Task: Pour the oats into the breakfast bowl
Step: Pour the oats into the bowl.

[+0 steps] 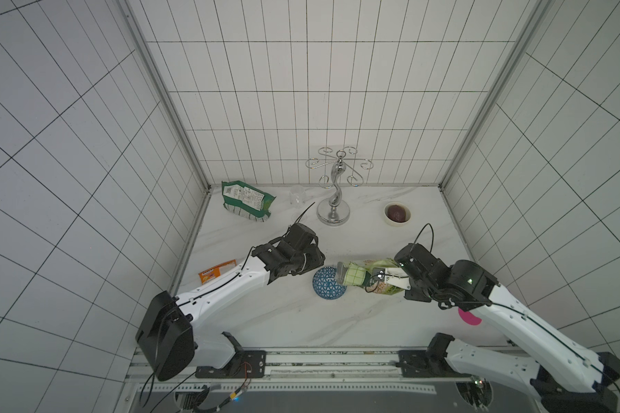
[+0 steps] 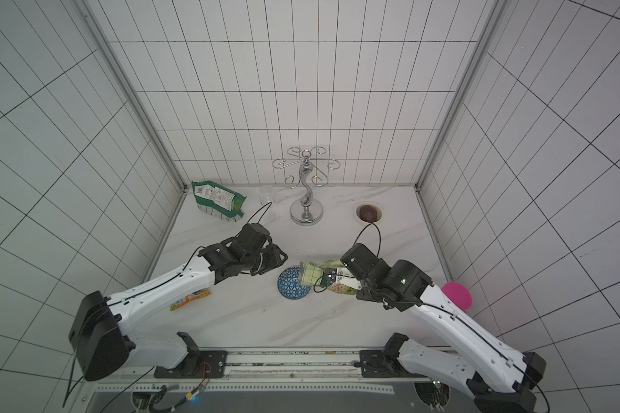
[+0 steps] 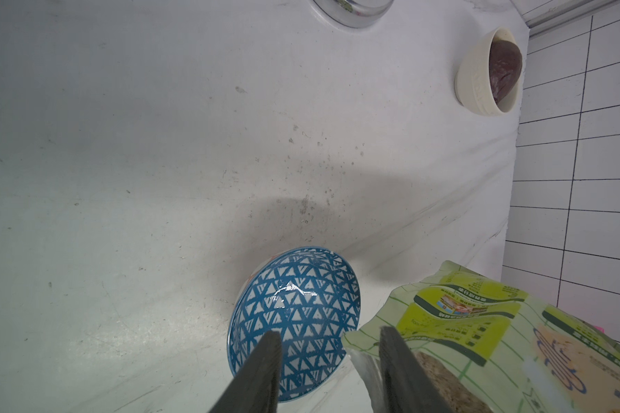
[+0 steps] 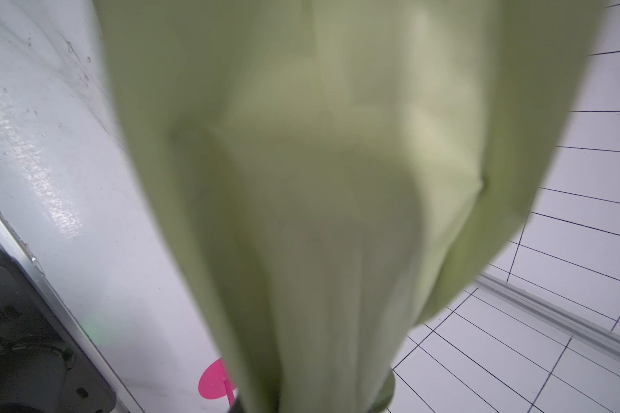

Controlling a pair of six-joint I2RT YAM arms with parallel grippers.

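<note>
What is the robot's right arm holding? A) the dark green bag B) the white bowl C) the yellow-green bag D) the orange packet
C: the right tool is shut on the yellow-green bag, which is tipped toward the blue bowl.

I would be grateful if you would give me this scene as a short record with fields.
oats bag: in the right gripper, about level, one end at the bowl
bowl: patterned inside faces up in both top views
right gripper: shut on the oats bag
left gripper: open, empty, beside the bowl
pour: no flakes seen leaving the bag
behind: green bag, metal stand, white bowl with a brown object
</note>
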